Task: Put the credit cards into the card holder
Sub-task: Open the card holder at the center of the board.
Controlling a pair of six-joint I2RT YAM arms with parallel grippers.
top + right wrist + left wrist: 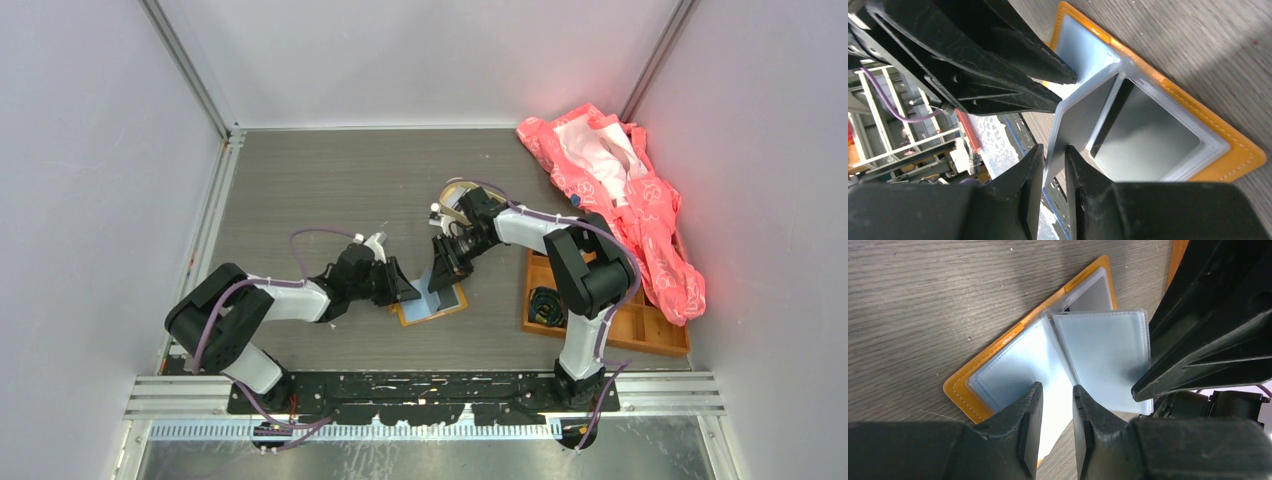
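While narrowly apart, right fingers [1023,195] on card holder [1238,155] sleeve.

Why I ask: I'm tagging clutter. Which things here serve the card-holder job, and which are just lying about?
Job: card holder; left gripper; right gripper, holding one sleeve upright.
Lying about: pink cloth; wooden tray; black cable coil inside the tray.
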